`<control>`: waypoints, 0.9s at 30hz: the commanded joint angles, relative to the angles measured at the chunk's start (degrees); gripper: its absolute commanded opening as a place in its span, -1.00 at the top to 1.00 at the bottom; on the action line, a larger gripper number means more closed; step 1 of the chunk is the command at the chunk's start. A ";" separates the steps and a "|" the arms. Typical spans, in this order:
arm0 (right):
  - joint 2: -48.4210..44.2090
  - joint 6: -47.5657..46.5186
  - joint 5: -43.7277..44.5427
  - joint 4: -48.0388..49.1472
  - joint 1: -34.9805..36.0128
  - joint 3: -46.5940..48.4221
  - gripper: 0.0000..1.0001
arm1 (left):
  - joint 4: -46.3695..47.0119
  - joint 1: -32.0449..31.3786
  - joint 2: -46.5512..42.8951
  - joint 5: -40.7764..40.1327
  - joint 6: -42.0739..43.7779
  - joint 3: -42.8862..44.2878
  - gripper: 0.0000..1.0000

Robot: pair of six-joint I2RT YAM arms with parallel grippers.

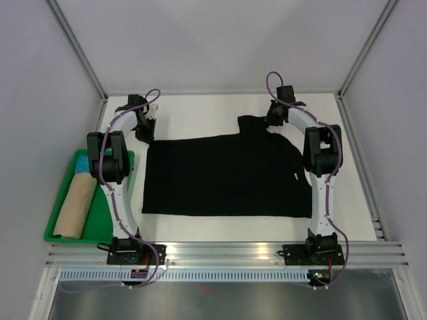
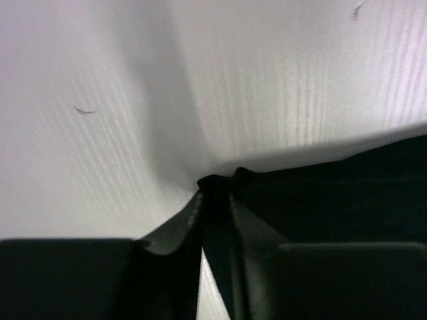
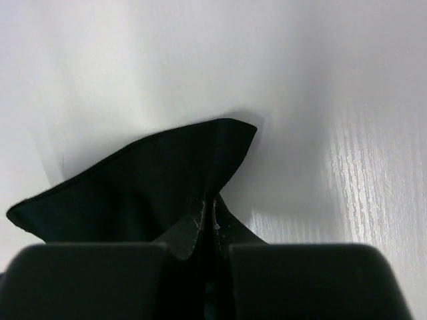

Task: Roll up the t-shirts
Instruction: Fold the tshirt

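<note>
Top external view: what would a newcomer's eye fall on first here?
A black t-shirt lies spread across the middle of the white table. The left pincer and right pincer pinch its far edge, one at each end. At the table's left side, a green tray holds a beige roll.

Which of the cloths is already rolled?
The beige one, lying in the green tray at the left. The black t-shirt is spread flat on the table, not rolled.

The t-shirt is matt black thin cloth. The table beneath it is white, smooth, faintly grained. Left of the t-shirt, a glossy green plastic tray holds beige rolled cloth.
</note>
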 commanded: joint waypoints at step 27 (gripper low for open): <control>-59.55 -4.44 4.82 6.42 0.05 -56.42 0.99 | 13.01 0.02 -30.72 17.16 29.91 -30.14 0.95</control>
